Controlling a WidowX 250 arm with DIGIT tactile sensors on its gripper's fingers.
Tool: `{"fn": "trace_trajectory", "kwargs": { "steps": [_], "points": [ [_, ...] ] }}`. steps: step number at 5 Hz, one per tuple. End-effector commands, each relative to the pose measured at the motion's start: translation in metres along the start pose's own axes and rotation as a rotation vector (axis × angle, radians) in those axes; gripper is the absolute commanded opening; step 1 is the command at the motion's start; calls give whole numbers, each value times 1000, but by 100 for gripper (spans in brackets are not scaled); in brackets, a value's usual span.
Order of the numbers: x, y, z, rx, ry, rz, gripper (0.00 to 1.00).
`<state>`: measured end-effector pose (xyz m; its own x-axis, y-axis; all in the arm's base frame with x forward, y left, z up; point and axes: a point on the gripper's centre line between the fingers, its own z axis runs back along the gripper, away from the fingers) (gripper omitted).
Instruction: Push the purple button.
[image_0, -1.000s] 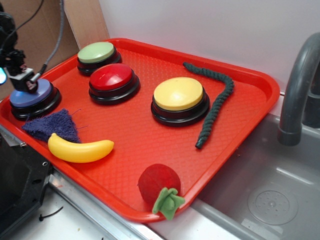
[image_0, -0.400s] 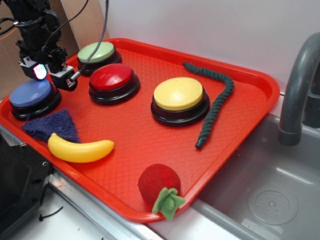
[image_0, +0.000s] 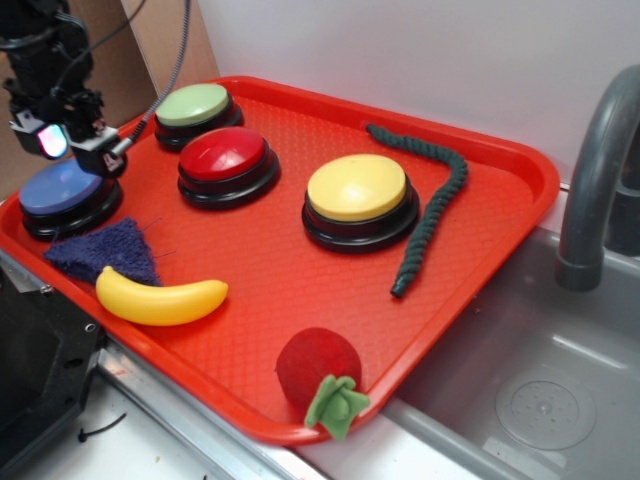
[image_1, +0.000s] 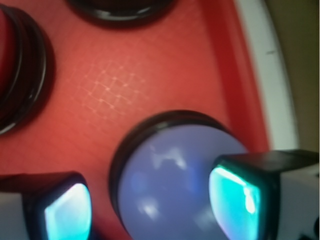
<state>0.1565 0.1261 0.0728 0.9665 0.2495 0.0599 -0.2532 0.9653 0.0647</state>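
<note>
Gripper moving over the purple button — press not confirmed

You had the gripper (image_0: 72, 150) moving just above the purple button (image_0: 62, 188), which sat at about 9 o'clock on the red tray (image_0: 300, 290), with the green button (image_0: 192, 104) at roughly 11 and the dark blue cloth (image_0: 104, 252) just below it. In the wrist view the fingers (image_1: 250, 200) stood spread wide, holding nothing, straddling the cap (image_1: 170, 185). No contact was visible — so my read was that the push down was still left. The button was round, dome facing straight up, so it had no real long axis.
</note>
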Motion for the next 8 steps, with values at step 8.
{"fn": "trace_trajectory", "kwargs": {
  "steps": [8],
  "points": [
    [19, -2, 49, -9, -47, -12, 100]
  ]
}}
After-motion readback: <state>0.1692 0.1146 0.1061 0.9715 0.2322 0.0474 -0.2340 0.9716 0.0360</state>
